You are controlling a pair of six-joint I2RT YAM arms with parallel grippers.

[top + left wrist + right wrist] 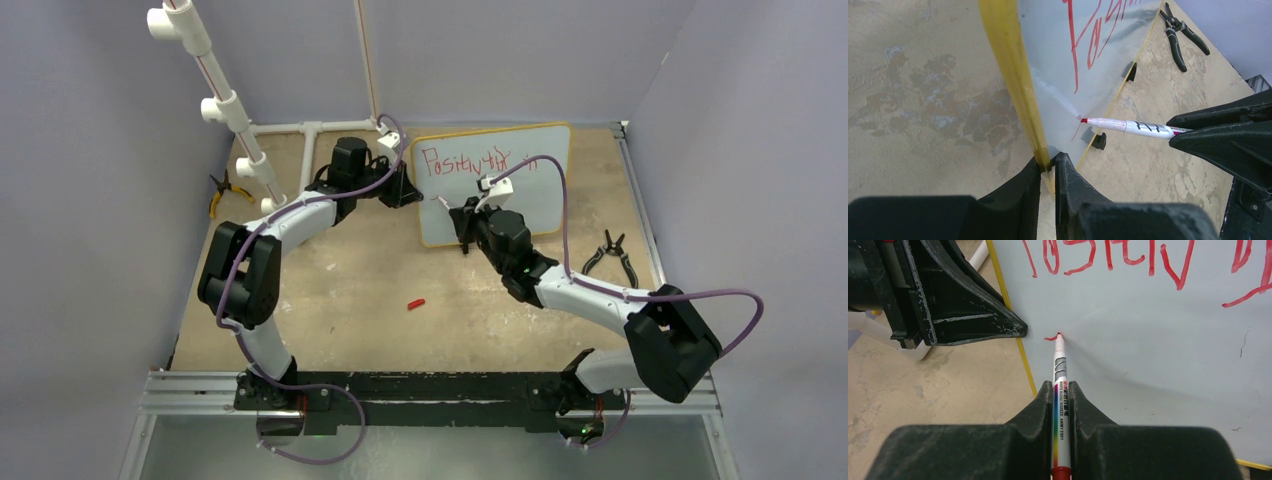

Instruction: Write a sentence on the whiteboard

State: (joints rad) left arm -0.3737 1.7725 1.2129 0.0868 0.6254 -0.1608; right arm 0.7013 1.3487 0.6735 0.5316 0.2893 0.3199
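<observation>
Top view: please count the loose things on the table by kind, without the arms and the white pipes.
Whiteboard: 1
Marker: 1
Pliers: 2, one left, one right
Small red piece: 1
Total: 5

From the top the right arm (505,240) sits over the lower middle of the whiteboard (540,205), so the sentence (450,162) past "Positiv" still shows, roughly "ity in". The right wrist view chops the tops off the letters, and the marker (1060,390) loses its back end at the bottom edge. The 1 little red thing (416,303) left of that arm is too small to tell.
</observation>
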